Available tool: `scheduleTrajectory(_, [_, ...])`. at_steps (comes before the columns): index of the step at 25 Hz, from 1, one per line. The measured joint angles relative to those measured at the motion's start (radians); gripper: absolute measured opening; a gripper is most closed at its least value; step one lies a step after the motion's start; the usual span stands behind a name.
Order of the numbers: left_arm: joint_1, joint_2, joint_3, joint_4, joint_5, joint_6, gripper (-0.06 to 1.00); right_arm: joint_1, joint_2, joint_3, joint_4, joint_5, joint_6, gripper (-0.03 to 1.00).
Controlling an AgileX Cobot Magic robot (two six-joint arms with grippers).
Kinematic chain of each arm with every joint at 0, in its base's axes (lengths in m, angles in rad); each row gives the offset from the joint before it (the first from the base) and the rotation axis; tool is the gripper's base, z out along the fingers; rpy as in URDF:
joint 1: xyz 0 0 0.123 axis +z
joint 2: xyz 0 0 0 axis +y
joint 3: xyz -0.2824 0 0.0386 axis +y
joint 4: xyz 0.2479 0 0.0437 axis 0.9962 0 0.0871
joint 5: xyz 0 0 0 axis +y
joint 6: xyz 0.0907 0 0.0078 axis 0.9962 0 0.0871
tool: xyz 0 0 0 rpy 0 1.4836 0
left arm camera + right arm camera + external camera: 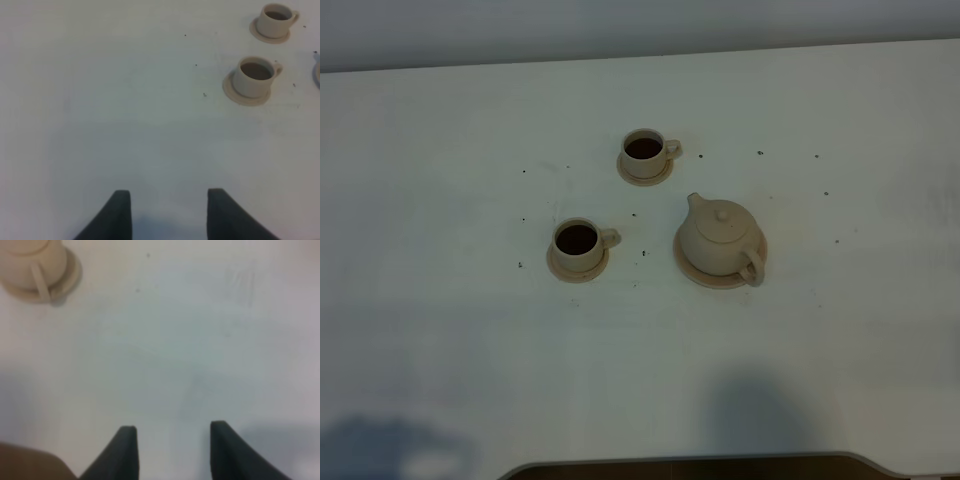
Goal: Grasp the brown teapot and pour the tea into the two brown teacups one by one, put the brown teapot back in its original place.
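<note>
The brown teapot (720, 238) stands upright with its lid on, resting on its wide saucer (697, 270), right of centre on the table. Two brown teacups sit on small saucers, one at the back (645, 153) and one nearer, to the left (578, 244); both hold dark tea. The left wrist view shows both cups (256, 76) (274, 20) far ahead of my left gripper (169, 210), which is open and empty. My right gripper (172, 447) is open and empty too, well away from the teapot (35, 265). Neither gripper appears in the exterior view.
The white table (440, 300) has small dark specks scattered around the tea set. Its front edge (700, 462) curves along the bottom of the exterior view, with arm shadows falling near it.
</note>
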Motion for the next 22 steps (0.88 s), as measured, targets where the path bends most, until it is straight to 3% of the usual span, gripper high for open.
scheduleTrajectory(6, [0.0,0.0,0.0,0.0,0.0,0.001,0.36,-0.012,-0.033,0.0,-0.007,0.0,0.007,0.36])
scheduleTrajectory(13, [0.0,0.0,0.0,0.0,0.0,0.001,0.36,-0.101,-0.098,0.0,-0.009,0.0,0.009,0.36])
scheduleTrajectory(22, [0.0,0.0,0.0,0.0,0.0,0.001,0.36,-0.108,-0.152,0.0,-0.009,0.0,0.011,0.35])
